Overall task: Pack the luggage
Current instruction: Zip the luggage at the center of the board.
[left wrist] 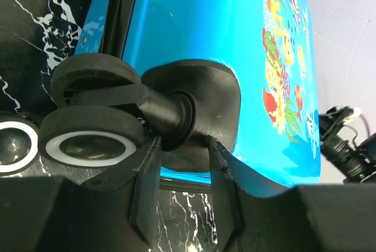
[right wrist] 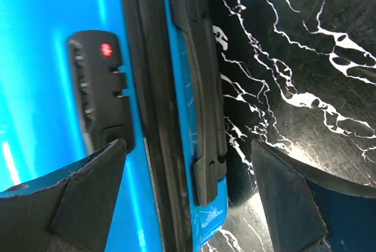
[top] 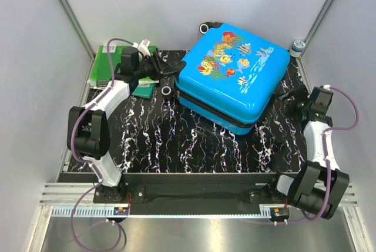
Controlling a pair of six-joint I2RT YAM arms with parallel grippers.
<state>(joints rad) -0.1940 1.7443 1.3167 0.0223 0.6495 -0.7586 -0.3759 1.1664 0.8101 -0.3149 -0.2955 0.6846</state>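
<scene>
L gripper (left wrist: 182, 146) part-open, straddling wheel stem (left wrist: 167, 117) of closed luggage (top: 235, 70) just ahead; clamped or not, can't tell. R gripper (right wrist: 188, 152) wide open, nothing held, luggage's handle (right wrist: 200, 99) w/ zip edge inside the gap.

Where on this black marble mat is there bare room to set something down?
Free: the near strip of mat between the luggage and the arm bases. Crowded: far-left corner, with green folders and left gripper at a wheel.
</scene>
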